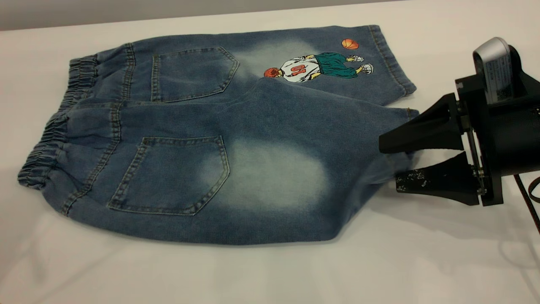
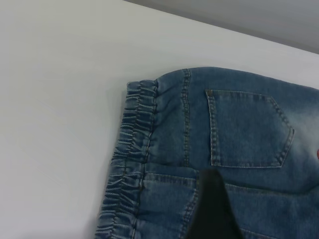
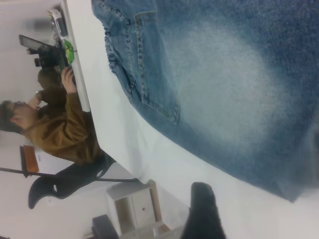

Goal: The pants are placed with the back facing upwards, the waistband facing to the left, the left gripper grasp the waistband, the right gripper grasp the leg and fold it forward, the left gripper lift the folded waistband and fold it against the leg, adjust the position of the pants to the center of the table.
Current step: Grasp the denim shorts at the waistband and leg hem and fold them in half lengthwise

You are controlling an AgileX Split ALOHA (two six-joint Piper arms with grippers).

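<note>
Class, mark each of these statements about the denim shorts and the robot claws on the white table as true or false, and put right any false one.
1. The blue denim shorts lie with their two patch pockets facing up. True.
2. The gathered elastic waistband points towards the right claw. False: it lies at the far end from that claw.
3. The black wedge-shaped right claw is at the hem of the plain leg with the pale faded oval. True.
4. The basketball-player print is on the leg at the right claw. False: it is on the other leg, farther back.
5. The shorts are already folded in half. False: both legs lie spread on the white table.
</note>
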